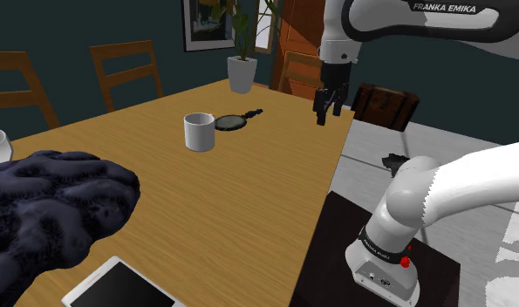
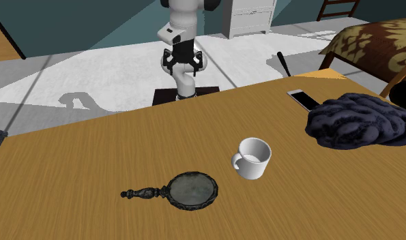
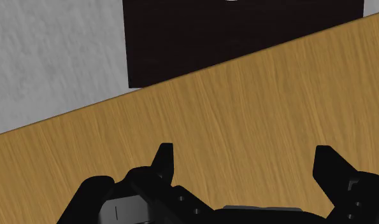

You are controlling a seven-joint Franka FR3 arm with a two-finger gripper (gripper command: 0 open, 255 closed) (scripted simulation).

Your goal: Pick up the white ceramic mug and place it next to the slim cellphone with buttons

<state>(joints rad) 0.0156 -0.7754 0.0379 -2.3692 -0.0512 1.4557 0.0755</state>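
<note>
**Mug** (image 1: 199,131): white, upright on the table (image 1: 275,201), at upper centre of the shoulder view and right of centre in the second exterior view. Its mouth faced up and its long axis was vertical. The handle pointed toward the second exterior view's left, at the mirror (image 2: 187,189) lying near it.

**Gripper** (image 1: 328,112): black, fingers apart, holding nothing. It hung over the table's edge, right of centre near the top of the shoulder view, well apart from the mug.

**Phone** (image 2: 303,99): flat, at upper right of the second exterior view, just beside a dark heap (image 2: 358,121). Its long axis ran from upper left to lower right there.

**Step, as judged:** the reach to the mug, with the grasp not yet begun.

**Method advised:**
- Carry the hand across to a point above the mug, jaws wide.
- Come down on the wall opposite the handle, one finger inside the rim and one outside, clear of the mirror.
- Close only once seated low on the wall.
- Lift straight up, so the mug does not tip.
</note>
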